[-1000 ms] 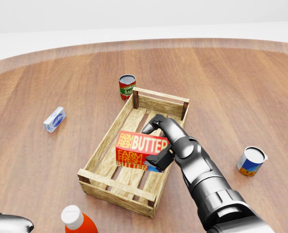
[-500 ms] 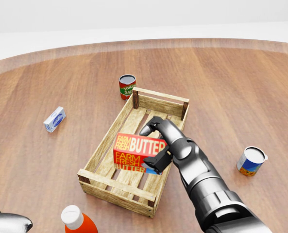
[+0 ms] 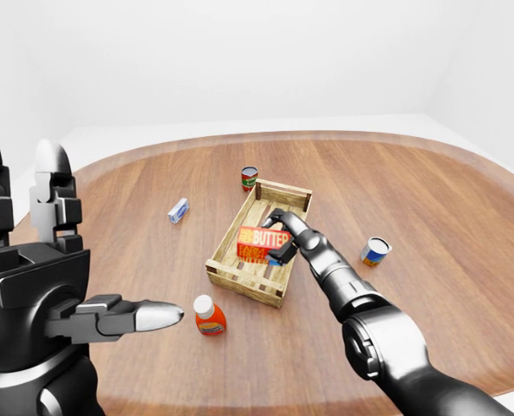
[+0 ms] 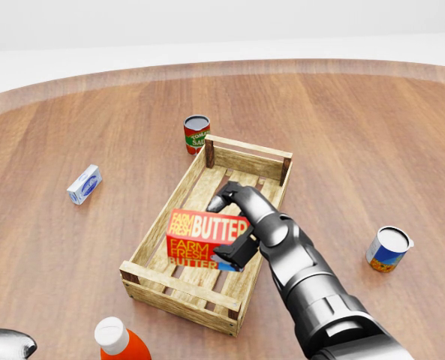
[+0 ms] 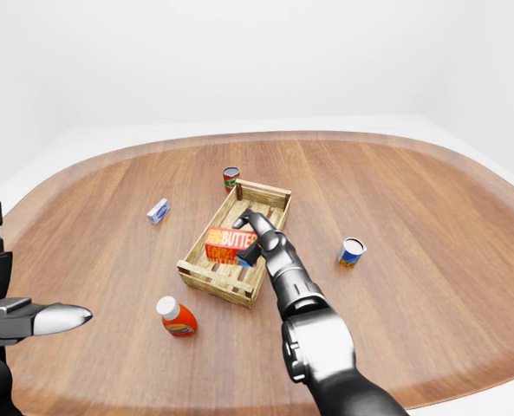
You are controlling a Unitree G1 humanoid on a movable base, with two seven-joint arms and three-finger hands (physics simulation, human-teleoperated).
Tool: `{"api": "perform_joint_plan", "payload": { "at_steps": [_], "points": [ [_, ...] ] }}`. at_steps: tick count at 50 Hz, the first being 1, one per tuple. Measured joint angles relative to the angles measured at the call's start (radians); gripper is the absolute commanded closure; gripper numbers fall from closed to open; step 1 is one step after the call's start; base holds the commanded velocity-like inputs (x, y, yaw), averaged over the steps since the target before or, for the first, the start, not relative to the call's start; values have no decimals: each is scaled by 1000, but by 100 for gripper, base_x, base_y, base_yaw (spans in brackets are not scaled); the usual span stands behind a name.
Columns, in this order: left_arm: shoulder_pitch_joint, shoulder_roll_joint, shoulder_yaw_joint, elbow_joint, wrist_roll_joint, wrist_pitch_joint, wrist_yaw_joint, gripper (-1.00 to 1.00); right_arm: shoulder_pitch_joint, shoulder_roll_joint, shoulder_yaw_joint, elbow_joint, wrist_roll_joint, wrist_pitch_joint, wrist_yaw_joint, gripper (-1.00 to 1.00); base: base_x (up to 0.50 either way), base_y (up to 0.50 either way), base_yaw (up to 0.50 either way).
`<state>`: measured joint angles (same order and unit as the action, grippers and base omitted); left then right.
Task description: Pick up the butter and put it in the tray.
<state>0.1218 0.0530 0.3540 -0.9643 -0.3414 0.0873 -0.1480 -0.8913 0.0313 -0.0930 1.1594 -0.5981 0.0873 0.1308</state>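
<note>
1 butter (image 4: 205, 238), 1 tray (image 4: 246, 159), 2 cans (image 4: 196, 134).

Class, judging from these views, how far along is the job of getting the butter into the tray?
Done: the butter is picked up and sits over the wooden tray. In hand: the right hand grips its right end. Left: letting go; whether the box rests on the slats is unclear. The left hand is idle, open.

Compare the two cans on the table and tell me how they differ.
The red-labelled can stands upright at the top end of the tray; the blue-and-orange can is upright too, well off to the tray's right. The red-labelled can nearly touches the tray; the blue-and-orange can stands clear of everything. Both are small cans resting on the wooden table.
</note>
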Motion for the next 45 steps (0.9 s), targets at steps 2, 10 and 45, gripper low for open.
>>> {"api": "perform_joint_plan", "payload": {
  "at_steps": [2,10,45],
  "points": [
    [-1,1,1,0,-2,0,1,-100,0,1,-1,0,-1,0,1,82,0,0,0],
    [-2,3,4,-3,-8,0,3,-100,-4,2,-18,-11,8,0,-2,-100,0,0,0],
    [-3,6,14,-16,-22,0,6,-100,-62,-8,-13,-49,91,0,85,-100,0,0,0]
  ]
}}
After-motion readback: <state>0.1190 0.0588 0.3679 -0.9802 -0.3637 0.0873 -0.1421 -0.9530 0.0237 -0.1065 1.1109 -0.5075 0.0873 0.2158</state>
